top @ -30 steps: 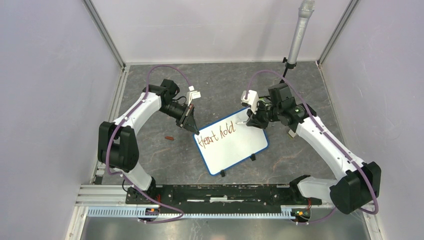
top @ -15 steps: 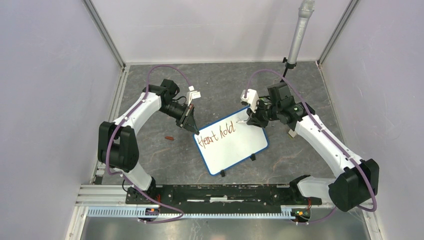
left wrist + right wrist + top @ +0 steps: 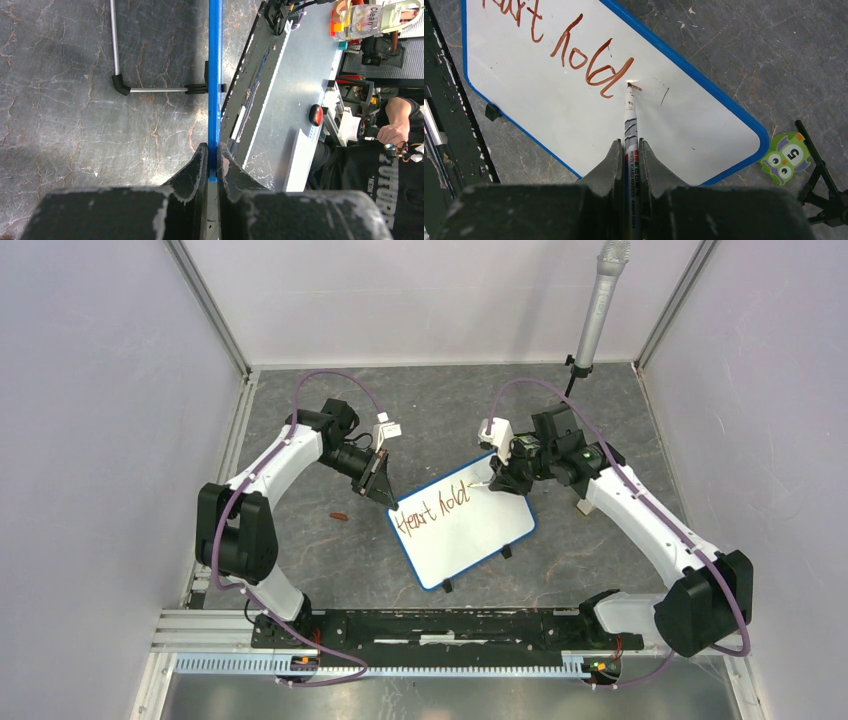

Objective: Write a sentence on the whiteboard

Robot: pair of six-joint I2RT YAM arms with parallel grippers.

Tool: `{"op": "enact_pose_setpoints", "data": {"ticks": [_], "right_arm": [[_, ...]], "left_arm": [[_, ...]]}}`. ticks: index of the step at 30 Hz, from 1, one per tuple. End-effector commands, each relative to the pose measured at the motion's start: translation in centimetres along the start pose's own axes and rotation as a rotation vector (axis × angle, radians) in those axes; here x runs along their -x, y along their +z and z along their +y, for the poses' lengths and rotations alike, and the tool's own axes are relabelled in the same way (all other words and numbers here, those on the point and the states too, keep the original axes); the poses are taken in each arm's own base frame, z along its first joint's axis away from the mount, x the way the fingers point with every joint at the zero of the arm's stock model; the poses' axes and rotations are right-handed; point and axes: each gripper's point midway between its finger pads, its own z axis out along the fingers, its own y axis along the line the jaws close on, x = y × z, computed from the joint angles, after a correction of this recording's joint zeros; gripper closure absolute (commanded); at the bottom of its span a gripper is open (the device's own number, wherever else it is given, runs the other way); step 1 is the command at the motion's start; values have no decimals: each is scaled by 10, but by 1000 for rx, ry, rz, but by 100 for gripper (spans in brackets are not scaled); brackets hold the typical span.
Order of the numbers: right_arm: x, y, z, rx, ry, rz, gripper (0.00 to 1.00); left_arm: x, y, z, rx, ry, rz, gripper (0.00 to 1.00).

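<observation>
The whiteboard (image 3: 470, 540) lies tilted on the grey floor, with a blue frame. The sentence (image 3: 432, 510) reads "Heart hold" in reddish-brown; the right wrist view shows "hold" (image 3: 591, 62) and a short fresh stroke after it. My right gripper (image 3: 497, 480) is shut on a whiteboard marker (image 3: 630, 120), and its tip touches the board just right of the "d". My left gripper (image 3: 390, 502) is shut on the board's blue frame (image 3: 215, 75) at its left corner, holding it edge-on between the fingers.
An owl sticker (image 3: 786, 157) lies on the floor by the board's right corner. A small reddish cap (image 3: 340, 515) lies left of the board. A grey pole (image 3: 598, 310) stands at the back right. The black rail (image 3: 430, 625) runs along the near edge.
My right gripper has shifted slightly left and away with the marker, its tip staying on the board after "hold". The left arm and the board have not moved.
</observation>
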Motion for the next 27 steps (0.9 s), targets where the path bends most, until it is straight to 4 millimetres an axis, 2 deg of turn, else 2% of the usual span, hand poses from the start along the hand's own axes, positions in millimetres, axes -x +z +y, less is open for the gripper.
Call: {"op": "enact_pose_setpoints", "data": {"ticks": [1,6,17,23,27], "right_arm": [[1,2,0,-5,-29,-5,100],[-8,-1,1,-17,-50,20,100],[-19,-9,-10,-78,-54,57,100],[-31,-8,-1,-46,-44,78,100],[-26,-6,6,-13,-33,54,100]], "left_arm": [[1,-1,0,4,40,3,98],[1,0,1,4,36,5,98],[1,-1,0,8,41,3,98],[2,-1,1,6,40,3,98],[3,0,1,3,40,3,98]]}}
